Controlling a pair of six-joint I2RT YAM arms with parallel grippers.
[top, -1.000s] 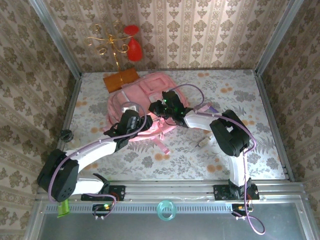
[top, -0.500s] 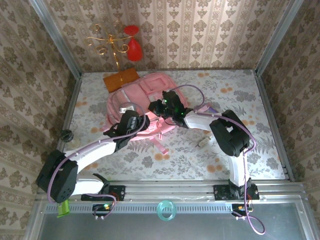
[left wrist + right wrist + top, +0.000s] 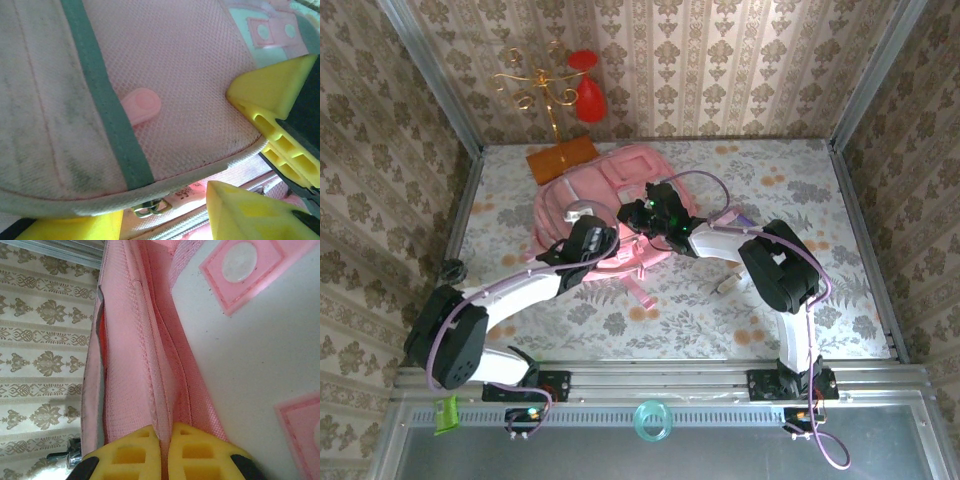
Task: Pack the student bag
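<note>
1. The student bag lies toward the far left of the flowered table, and both of your arms reach onto it.
2. Your right gripper has its yellow fingers pressed together, pinching a raised pink seam fold of the bag beside a white panel.
3. Your left gripper sits on the bag's near-left part. Its yellow fingers stand apart against pink mesh fabric with a dark trim strip and a pink tab. You cannot tell whether they clamp that fabric.
4. An orange flat item touches the bag's far-left corner.
</note>
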